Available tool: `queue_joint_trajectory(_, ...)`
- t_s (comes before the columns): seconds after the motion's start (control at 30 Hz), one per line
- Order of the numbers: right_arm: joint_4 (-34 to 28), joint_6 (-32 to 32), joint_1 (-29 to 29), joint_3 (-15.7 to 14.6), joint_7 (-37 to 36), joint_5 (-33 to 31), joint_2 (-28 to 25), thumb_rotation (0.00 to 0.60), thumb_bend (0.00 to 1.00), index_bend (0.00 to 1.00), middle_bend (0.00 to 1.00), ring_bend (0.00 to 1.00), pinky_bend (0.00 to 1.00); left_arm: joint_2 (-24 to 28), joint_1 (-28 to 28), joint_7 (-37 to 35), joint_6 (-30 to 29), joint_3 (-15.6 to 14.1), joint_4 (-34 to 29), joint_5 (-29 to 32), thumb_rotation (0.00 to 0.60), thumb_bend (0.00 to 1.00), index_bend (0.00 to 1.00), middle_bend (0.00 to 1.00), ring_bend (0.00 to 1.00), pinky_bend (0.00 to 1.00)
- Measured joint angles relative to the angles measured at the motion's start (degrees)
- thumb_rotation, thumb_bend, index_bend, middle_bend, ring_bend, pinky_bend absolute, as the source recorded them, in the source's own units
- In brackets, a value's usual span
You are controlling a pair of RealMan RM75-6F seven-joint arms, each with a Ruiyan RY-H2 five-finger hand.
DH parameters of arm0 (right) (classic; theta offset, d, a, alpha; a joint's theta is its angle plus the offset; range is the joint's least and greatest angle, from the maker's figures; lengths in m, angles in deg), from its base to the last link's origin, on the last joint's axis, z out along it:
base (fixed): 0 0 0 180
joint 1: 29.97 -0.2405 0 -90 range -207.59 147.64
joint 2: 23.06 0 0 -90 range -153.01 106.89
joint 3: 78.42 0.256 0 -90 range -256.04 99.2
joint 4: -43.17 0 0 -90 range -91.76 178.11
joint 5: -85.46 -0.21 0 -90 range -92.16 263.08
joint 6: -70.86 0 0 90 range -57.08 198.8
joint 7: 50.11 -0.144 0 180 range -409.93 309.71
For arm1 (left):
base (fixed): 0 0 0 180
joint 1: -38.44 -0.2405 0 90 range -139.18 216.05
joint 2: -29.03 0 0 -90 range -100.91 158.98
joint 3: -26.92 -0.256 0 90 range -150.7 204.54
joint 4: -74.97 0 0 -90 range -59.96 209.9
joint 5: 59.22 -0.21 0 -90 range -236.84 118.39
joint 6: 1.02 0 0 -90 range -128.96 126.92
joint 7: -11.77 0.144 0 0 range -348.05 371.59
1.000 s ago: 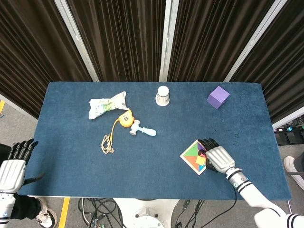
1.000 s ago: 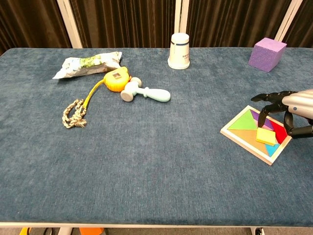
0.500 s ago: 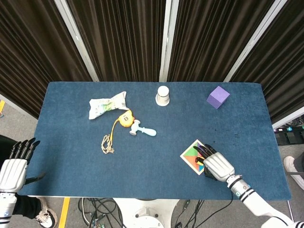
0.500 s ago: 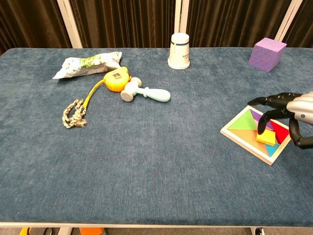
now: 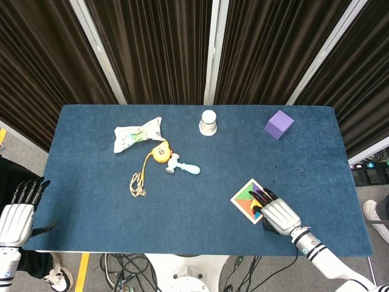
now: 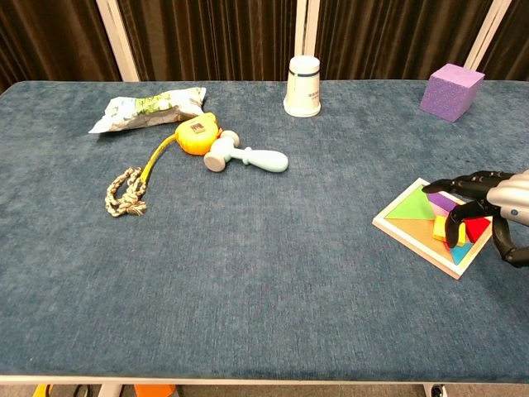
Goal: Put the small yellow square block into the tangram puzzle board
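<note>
The tangram puzzle board point(image 6: 407, 212) point(image 5: 242, 198) lies near the table's right front, with coloured pieces in it. The small yellow square block point(image 6: 438, 231) rests on the board, tilted, among the red and blue pieces. It is half hidden by my fingers. My right hand point(image 6: 496, 203) point(image 5: 278, 213) reaches over the board from the right with its fingers partly curled. One dark fingertip point(image 6: 451, 230) touches the block; nothing is gripped. My left hand point(image 5: 16, 213) hangs off the table's front left corner, fingers apart and empty.
At the back stand a white cup point(image 6: 303, 86) and a purple cube point(image 6: 451, 91). On the left lie a snack bag point(image 6: 149, 107), a yellow tape measure point(image 6: 197, 136), a toy hammer point(image 6: 246, 157) and a knotted rope point(image 6: 124, 192).
My right hand slid toward the table's front edge and lowered its fingers onto the yellow block, which now shows less. The left hand barely moved.
</note>
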Motion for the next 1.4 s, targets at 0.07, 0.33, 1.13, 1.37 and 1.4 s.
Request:
queue_joint_trajectory(0.07,0.42,0.16,-0.05,0.12,-0.02,-0.17,0.22,0.362,1.00,0.39,0.00,0.00,0.00,-0.08,0.03,-0.10,0.12,-0.04,0.26,0.04,0.600,0.00,0.10,0.04,0.00,0.05)
queue_joint_trajectory(0.33,0.95,0.09,-0.06,0.49,0.12,-0.49,0.22,0.362,1.00,0.39,0.00,0.00,0.00,-0.12,0.09,-0.40,0.39,-0.03,0.46,0.25,0.600,0.00,0.10,0.04,0.00,0.05)
queue_joint_trajectory(1.13,1.39,-2.64,0.14,1.58,-3.68,1.01,-1.03,0.380,1.00,0.29,0.00,0.00,0.00,0.04,-0.11,-0.26,-0.23,0.12,0.32,0.13,0.600,0.00,0.10,0.04,0.00,0.05)
queue_joint_trajectory(1.37,1.80,1.23,-1.23,2.29,-1.50,-1.34,0.82,0.382,1.00,0.26,0.00,0.00,0.00,0.00,-0.18,-0.43,-0.11,0.14,0.55,0.41,0.600,0.00,0.10,0.04,0.00,0.05)
queue_joint_trajectory(1.4,1.88,1.87,-1.48,2.44,-1.02,-1.94,1.31,0.381,1.00,0.26,0.00,0.00,0.00,0.01,-0.18,-0.47,-0.09,0.15,0.59,0.45,0.600,0.00,0.10,0.04,0.00,0.05)
